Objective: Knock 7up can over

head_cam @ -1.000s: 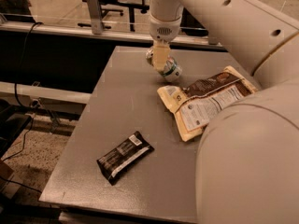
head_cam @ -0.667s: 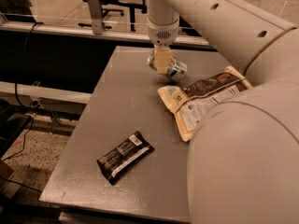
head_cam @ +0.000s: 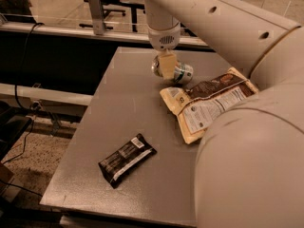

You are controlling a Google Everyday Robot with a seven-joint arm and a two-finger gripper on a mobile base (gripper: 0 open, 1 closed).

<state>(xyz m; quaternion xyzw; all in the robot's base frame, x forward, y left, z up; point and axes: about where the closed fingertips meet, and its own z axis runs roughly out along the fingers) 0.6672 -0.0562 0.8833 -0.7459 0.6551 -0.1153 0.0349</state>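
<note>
The 7up can (head_cam: 182,73) is a pale silver can with green print. It lies on its side at the far middle of the grey table (head_cam: 124,103), its silver end pointing left. My gripper (head_cam: 166,66) hangs from the arm straight down over the can's left end, touching or just in front of it and hiding part of it.
A large tan-and-brown bag (head_cam: 209,101) lies flat just right of and in front of the can. A black snack bar wrapper (head_cam: 127,159) lies near the table's front left. My arm (head_cam: 247,146) fills the right side of the view. Chairs and a rail stand behind the table.
The can was already on its side under the gripper and has only turned and shifted slightly, its body toward the right. The gripper has stayed above it, shifting only slightly.
</note>
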